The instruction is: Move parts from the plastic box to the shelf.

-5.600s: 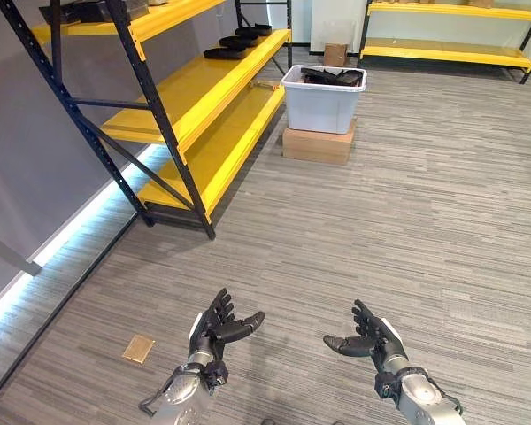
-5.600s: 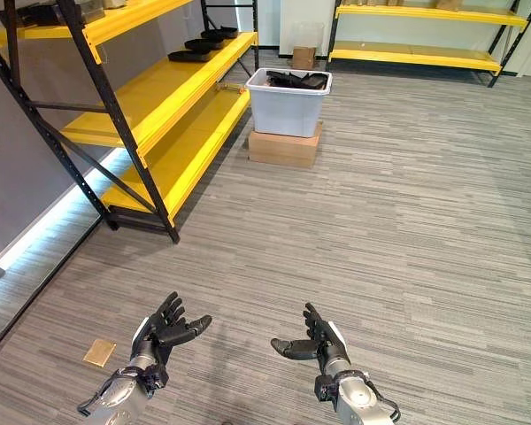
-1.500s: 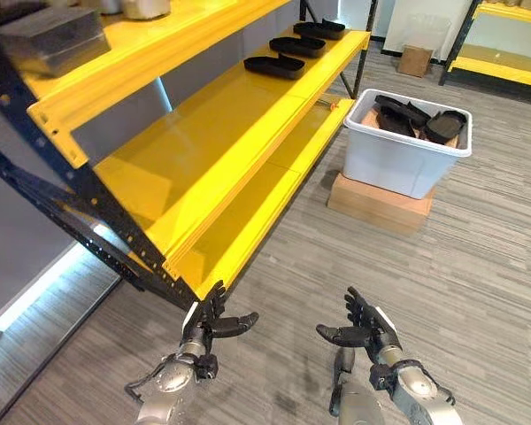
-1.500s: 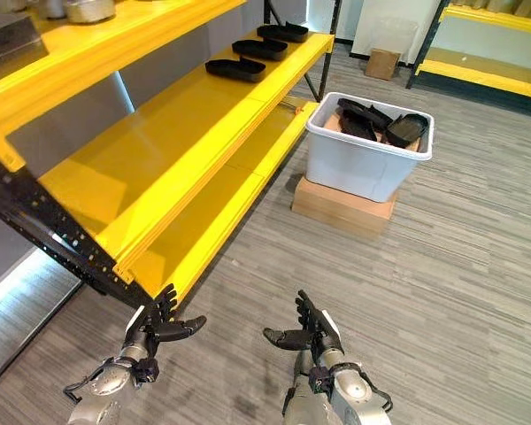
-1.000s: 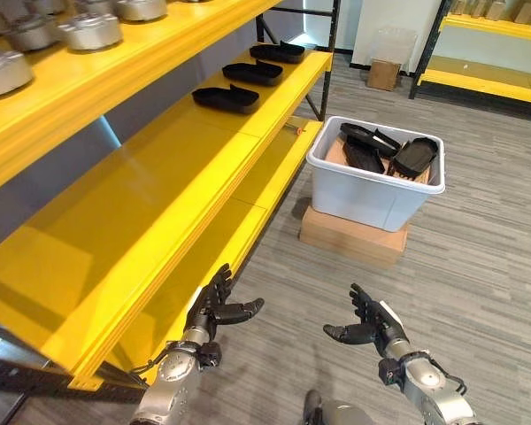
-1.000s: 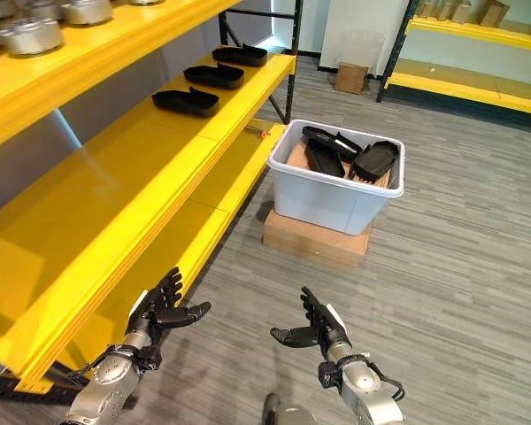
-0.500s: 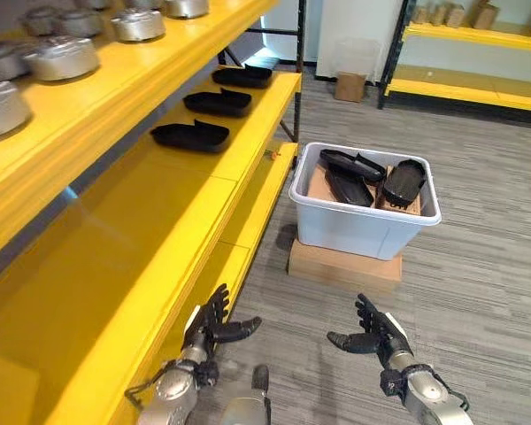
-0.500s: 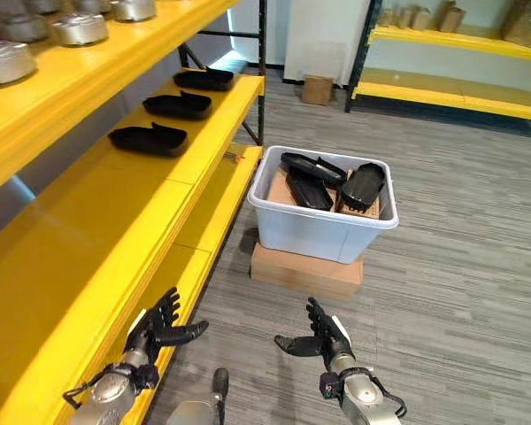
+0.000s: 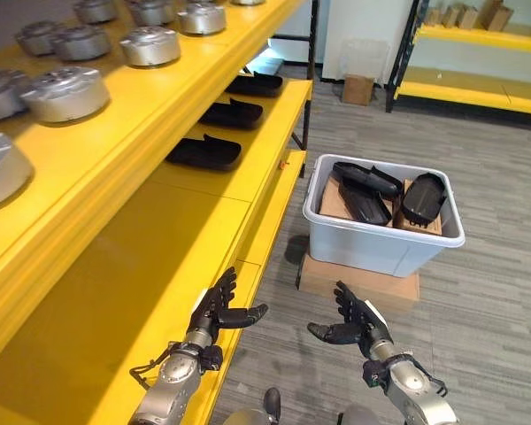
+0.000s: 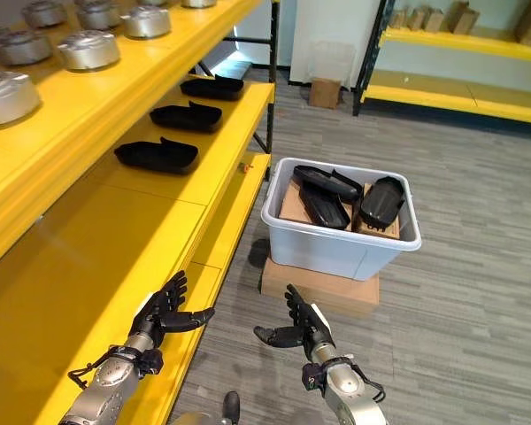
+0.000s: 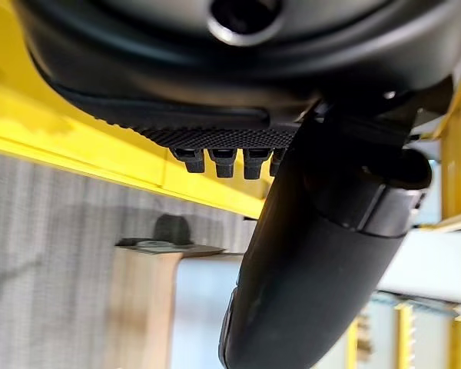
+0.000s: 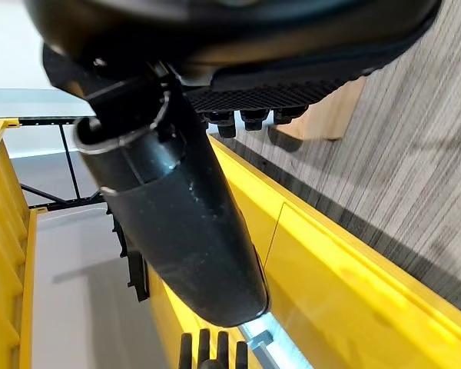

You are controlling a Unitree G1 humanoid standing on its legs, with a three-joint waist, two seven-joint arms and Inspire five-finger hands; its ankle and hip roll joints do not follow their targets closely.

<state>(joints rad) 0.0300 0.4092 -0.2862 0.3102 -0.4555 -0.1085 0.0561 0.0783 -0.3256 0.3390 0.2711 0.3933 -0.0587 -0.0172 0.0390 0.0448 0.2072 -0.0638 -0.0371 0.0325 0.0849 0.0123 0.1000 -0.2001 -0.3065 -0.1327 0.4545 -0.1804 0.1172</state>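
Plastic box point(image 9: 382, 244) on cardboard carton point(image 9: 358, 282), holds black parts point(image 9: 367, 190).

No lettering, label, number or sign could be read anywhere: the plastic box point(image 9: 382, 232) showed blank walls, the yellow shelf point(image 9: 159, 266) carried no tags, and the cardboard box point(image 9: 360, 89) far back was too small to make out any print.

Both arms reach forward low in the head views, palms turned toward each other. The left hand point(image 9: 214, 312) has its fingers spread and straight, thumb pointing inward. The right hand point(image 9: 354, 325) mirrors it, fingers relaxed and holding nothing.
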